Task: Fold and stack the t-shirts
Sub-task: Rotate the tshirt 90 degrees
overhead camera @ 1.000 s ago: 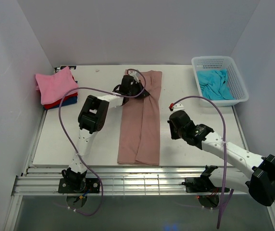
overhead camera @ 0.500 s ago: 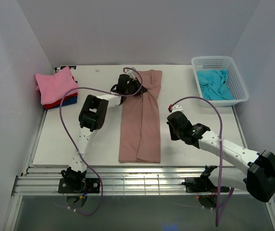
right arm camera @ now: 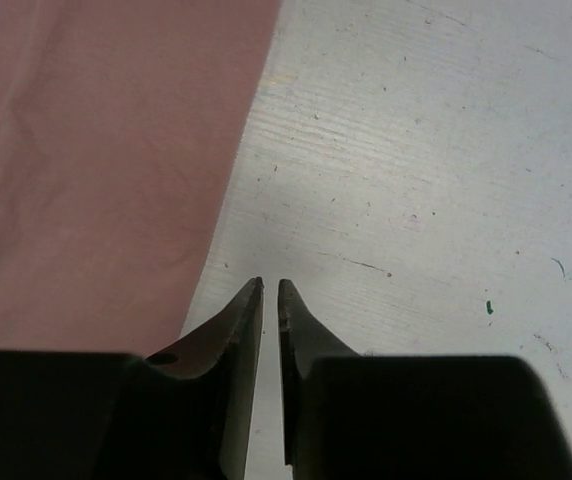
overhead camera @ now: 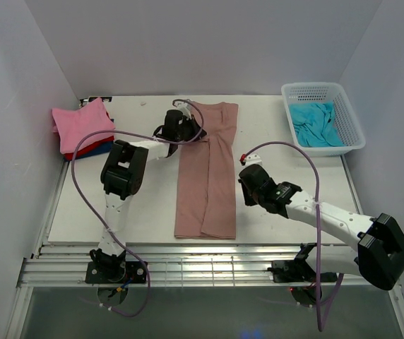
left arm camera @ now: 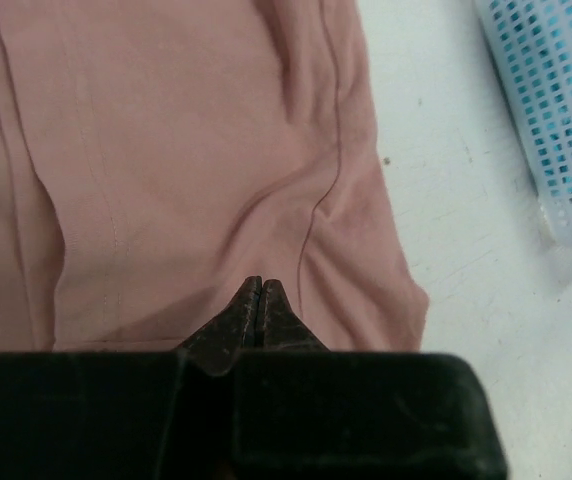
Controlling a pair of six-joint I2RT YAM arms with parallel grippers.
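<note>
Plainly limp and light, the dusty rose-brown cloth t-shirt (overhead camera: 205, 176) lies as a long strip on the white table (overhead camera: 138, 212); we would pinch its end corners. Our left claw (left arm camera: 262, 284) is closed, empty, above it; our right claw (right arm camera: 270, 285) is barely parted beside its edge.

I'm watching the rose-brown t-shirt (overhead camera: 208, 176) lying as a long folded strip. My left gripper (overhead camera: 182, 129) is sitting at its far left corner, and my right gripper (overhead camera: 246, 182) just beside its right edge. Well to its left a pink-topped stack (overhead camera: 82, 126) is resting. Well to its right, the white basket (overhead camera: 313, 87) is holding a turquoise shirt (overhead camera: 316, 126).
</note>
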